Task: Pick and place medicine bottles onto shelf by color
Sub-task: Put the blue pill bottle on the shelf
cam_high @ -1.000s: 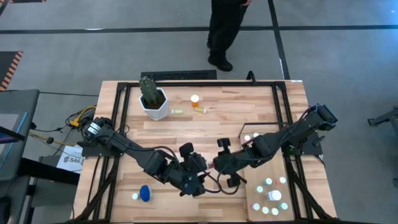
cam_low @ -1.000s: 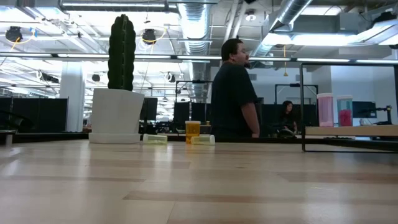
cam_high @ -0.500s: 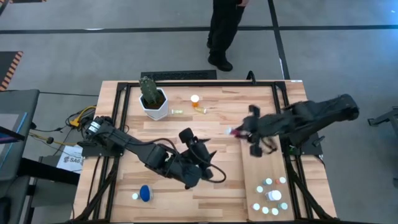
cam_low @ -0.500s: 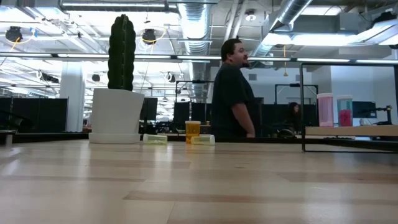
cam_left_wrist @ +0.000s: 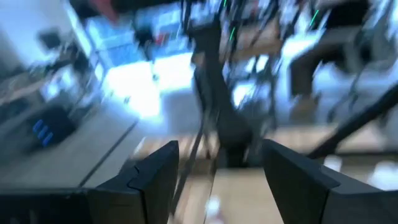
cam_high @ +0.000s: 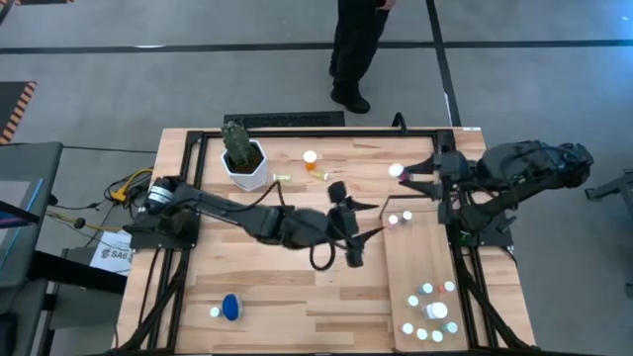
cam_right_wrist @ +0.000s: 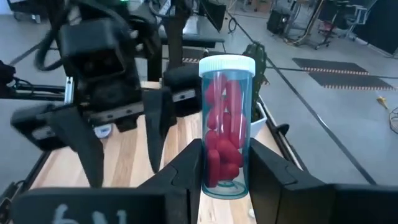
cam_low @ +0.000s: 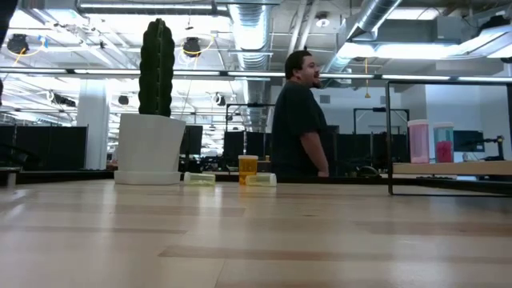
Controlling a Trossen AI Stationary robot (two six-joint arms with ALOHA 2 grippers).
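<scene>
Currently the right gripper (cam_right_wrist: 227, 177) clamps a red-pill vial (cam_right_wrist: 226, 124) beyond the shelf's far end, where a loose pinch could drop it onto the bare table; the left gripper (cam_left_wrist: 217, 180) gapes empty.

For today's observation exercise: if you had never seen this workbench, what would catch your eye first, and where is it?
First, the clear bottle of red pills with a white cap, held upright in the right gripper out past the shelf's far end. Next, the left gripper, open and empty, at the table's middle beside the shelf. Then the cactus in its white pot at the far left of the table.
</scene>
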